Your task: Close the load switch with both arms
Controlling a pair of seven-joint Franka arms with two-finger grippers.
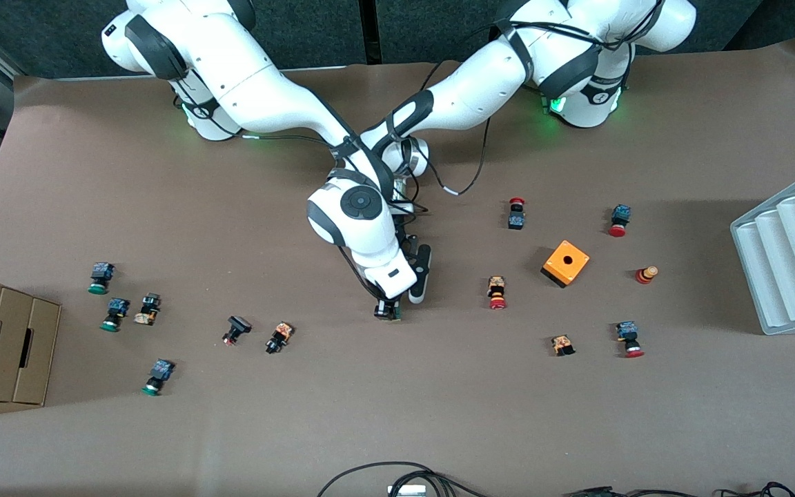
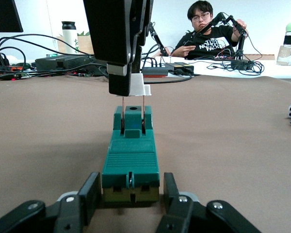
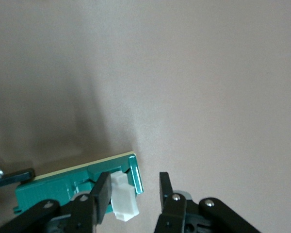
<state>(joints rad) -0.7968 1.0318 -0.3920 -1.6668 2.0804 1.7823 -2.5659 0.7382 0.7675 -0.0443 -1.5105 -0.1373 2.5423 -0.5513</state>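
- We judge the closing step is in hand: the load switch (image 2: 131, 167) lies mid-table under both hands, with the orange box (image 1: 565, 263) well apart toward the left arm's end
- Our left gripper (image 2: 130, 206) sits low at one end of the green body, its fingers (image 2: 89, 196) clamped on its sides; it seems to brace the block
- Our right gripper (image 3: 135, 194) is over the other end, only partly closed with the white lever (image 3: 123, 198) against one finger; whether it pinches the lever, we cannot tell
- Next, we judge, the right hand must press the lever down flat while the left holds firm
- We count two arms, one load switch, one orange box; roughly thirteen push buttons lie scattered; one grey tray (image 1: 787, 262), one cardboard drawer unit (image 1: 4, 345)
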